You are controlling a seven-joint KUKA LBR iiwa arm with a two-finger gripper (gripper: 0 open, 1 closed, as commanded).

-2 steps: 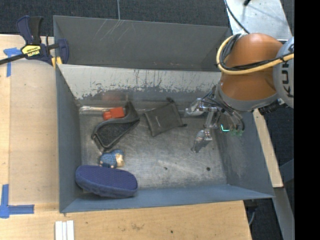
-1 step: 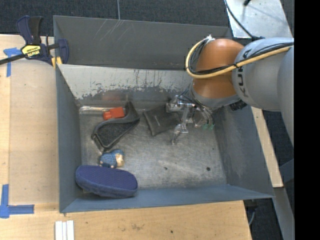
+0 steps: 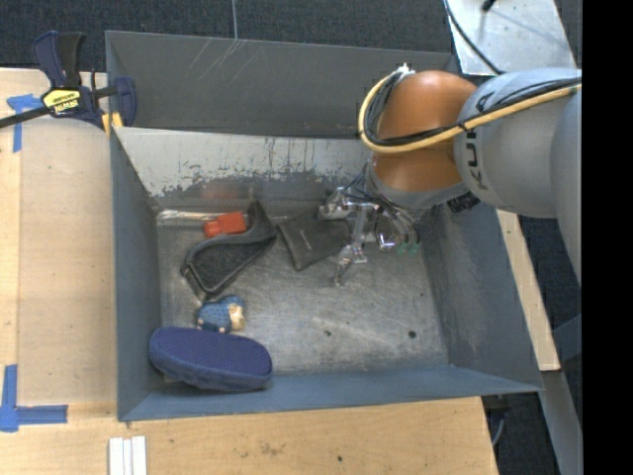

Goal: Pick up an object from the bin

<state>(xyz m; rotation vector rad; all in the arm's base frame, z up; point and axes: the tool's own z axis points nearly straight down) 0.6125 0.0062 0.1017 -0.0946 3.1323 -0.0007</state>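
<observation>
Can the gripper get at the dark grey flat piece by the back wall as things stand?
Probably yes: the gripper hangs right beside the dark grey flat piece, and that side of it lies uncovered.

Arm (image 3: 514, 137) low from the right, claw (image 3: 345, 262) downward.

The silver-grey rounded arm (image 3: 529, 146) ends in a glossy orange dome-shaped cover (image 3: 420, 117). A yellow cable (image 3: 410, 147), paired with a black one, loops around that cover. Below it sits a small gripper (image 3: 346, 255) of bare, shiny metal parts.
</observation>
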